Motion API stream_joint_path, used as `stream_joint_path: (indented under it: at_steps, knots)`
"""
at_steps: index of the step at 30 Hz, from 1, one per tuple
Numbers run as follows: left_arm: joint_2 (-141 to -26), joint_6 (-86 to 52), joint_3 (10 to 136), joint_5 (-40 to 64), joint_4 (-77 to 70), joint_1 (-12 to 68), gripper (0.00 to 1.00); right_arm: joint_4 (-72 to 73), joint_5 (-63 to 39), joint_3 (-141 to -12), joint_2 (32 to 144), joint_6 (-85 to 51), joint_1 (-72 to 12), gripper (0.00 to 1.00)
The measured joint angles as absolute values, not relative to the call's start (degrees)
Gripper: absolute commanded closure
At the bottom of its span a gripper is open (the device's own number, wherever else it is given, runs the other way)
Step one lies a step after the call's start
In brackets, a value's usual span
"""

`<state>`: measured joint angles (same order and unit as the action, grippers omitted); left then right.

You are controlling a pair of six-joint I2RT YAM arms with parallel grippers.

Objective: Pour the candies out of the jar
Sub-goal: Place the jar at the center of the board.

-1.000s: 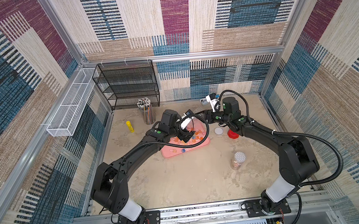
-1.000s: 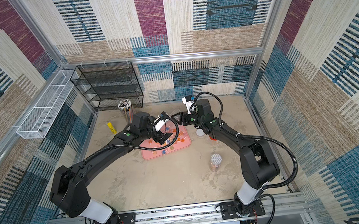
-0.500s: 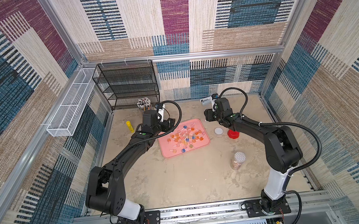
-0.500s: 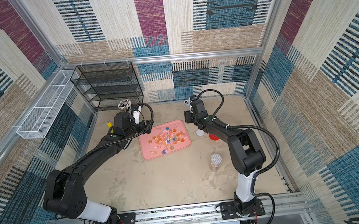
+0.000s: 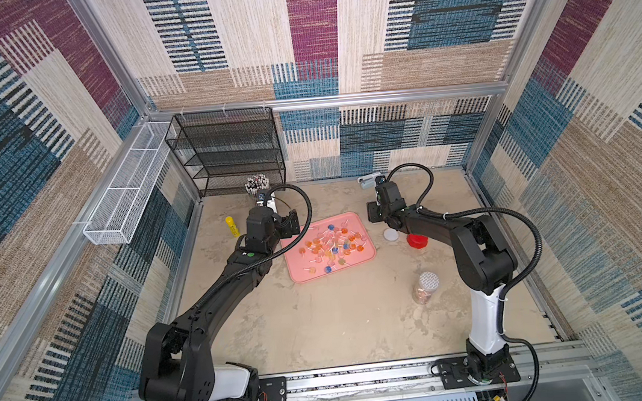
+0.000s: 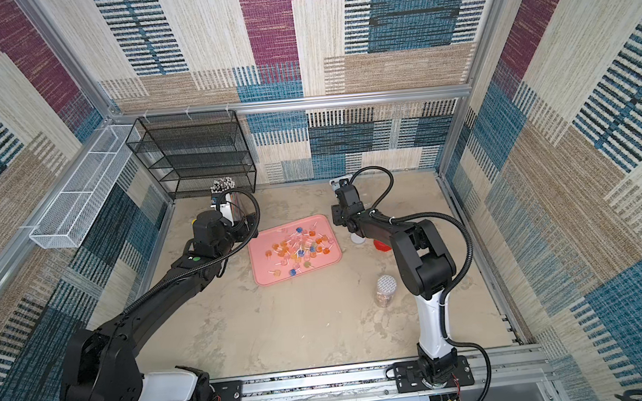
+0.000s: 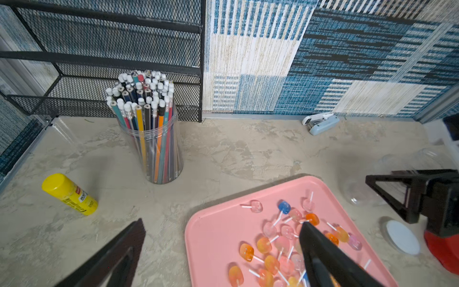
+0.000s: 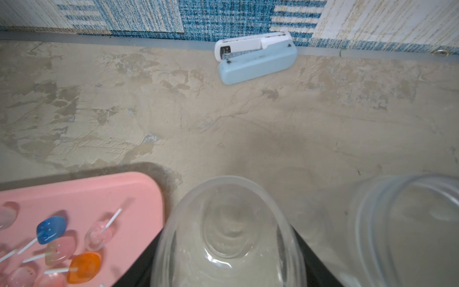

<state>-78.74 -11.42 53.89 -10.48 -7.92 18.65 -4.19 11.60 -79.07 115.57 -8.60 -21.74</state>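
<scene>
One tray, candies roughly two dozen — two empty jars, one stapler.

Top views high overhead; wrist views low, near, share tray, likely stapler.
</scene>
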Motion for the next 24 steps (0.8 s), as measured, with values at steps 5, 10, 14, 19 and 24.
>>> stream_joint_path:
  at_steps: [5, 10, 14, 19, 24]
  knots:
    - [-78.7, -11.8, 53.8, -10.5, -8.1, 18.7, 0.01, -4.4, 11.7, -79.4, 116.0, -9.0, -21.7, 0.22]
    - [-78.7, -11.8, 53.7, -10.1, -8.2, 18.7, 0.01, -6.1, 10.7, -79.5, 113.8, -10.3, -21.8, 0.0]
    - [-79.2, -11.9, 55.0, -8.6, -7.7, 18.9, 0.01, -8.1, 8.6, -79.7, 108.4, -10.7, -21.8, 0.0]
    - [-80.7, -11.7, 56.8, -5.1, -6.6, 20.3, 0.01, -11.7, 3.7, -75.5, 98.9, -12.0, -21.8, 0.0]
    - [-81.0, -11.4, 53.3, 1.6, -8.0, 22.5, 0.01, -16.9, -0.1, -67.8, 87.5, -13.6, -21.8, 0.0]
